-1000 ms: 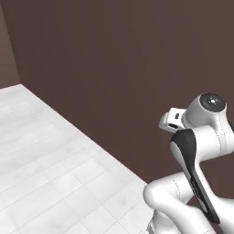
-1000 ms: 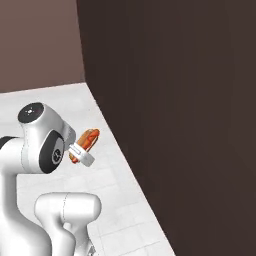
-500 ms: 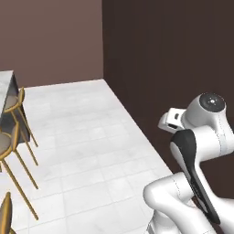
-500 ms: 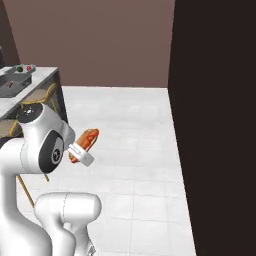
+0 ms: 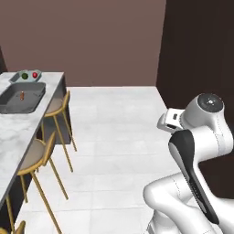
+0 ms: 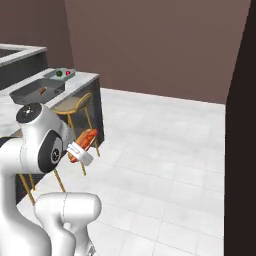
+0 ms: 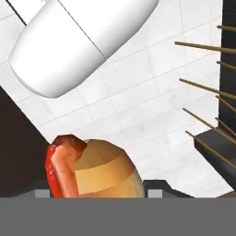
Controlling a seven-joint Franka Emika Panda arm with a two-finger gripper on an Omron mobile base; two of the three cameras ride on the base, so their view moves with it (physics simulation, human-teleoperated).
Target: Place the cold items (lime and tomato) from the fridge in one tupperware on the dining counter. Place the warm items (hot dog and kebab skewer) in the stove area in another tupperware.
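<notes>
The gripper (image 6: 84, 145) is clamped on the hot dog (image 6: 83, 144), held above the tiled floor (image 6: 165, 150). Farther off, stools (image 5: 36, 157) line the counter (image 5: 18, 128), which carries two containers (image 5: 22, 98).

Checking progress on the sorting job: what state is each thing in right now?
gripper: shut on the hot dog
hot dog: held, off the counter
near tupperware: on the counter, one small orange-brown item inside
far tupperware: holds the lime and tomato
lime: in far tupperware
tomato: beside the lime
</notes>
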